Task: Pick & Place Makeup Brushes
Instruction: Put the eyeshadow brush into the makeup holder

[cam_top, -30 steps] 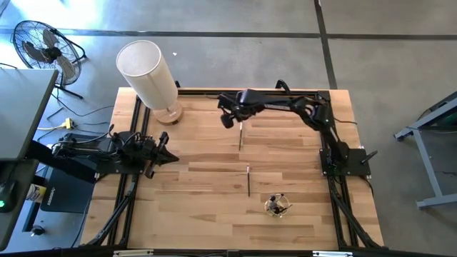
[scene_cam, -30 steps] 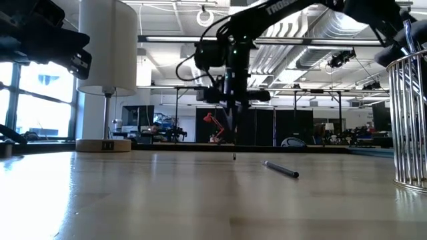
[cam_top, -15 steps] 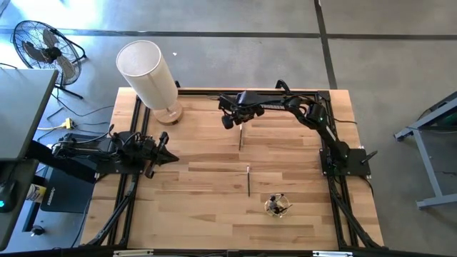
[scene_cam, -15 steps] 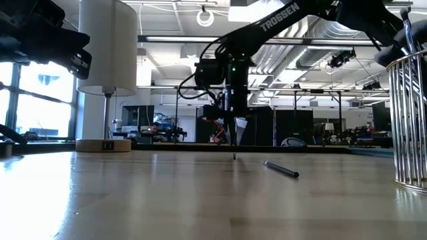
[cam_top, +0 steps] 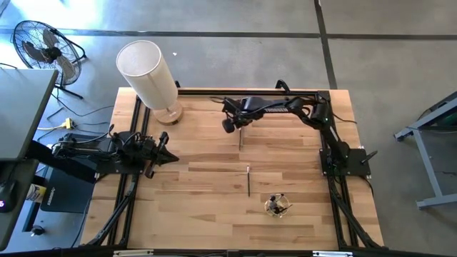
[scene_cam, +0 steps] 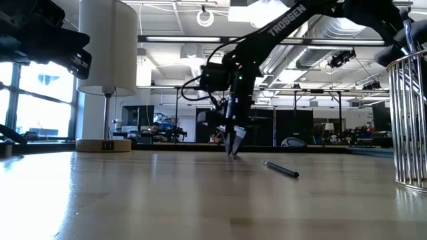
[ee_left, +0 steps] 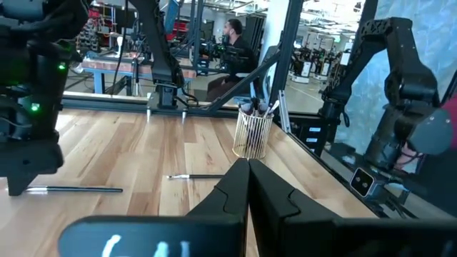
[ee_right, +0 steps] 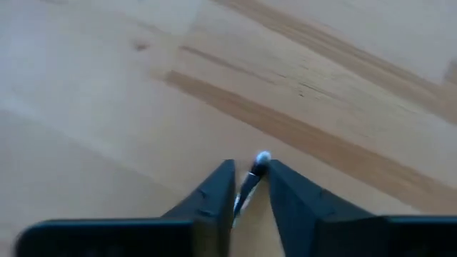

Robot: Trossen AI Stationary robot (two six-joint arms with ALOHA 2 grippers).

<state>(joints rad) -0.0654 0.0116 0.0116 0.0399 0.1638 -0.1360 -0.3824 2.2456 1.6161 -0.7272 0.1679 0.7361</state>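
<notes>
Right gripper (cam_top: pixel 240 127) is down low over the far middle of the table (cam_top: pixel 207 207), fingers (ee_right: pixel 214 191) parted with a slim brush (ee_right: pixel 251 175) lying between them, pale tip pointing ahead of the wrist; whether the pads actually touch it is hard to say. From above, that brush's long axis runs far-to-near. A second brush (cam_top: pixel 248 180) lies nearer, well apart, on the same far-to-near axis, just short of the wire holder (cam_top: pixel 277 205) with more brushes standing in it. Left gripper (cam_top: pixel 168 158) waits at the left edge, fingers pressed together on nothing.
</notes>
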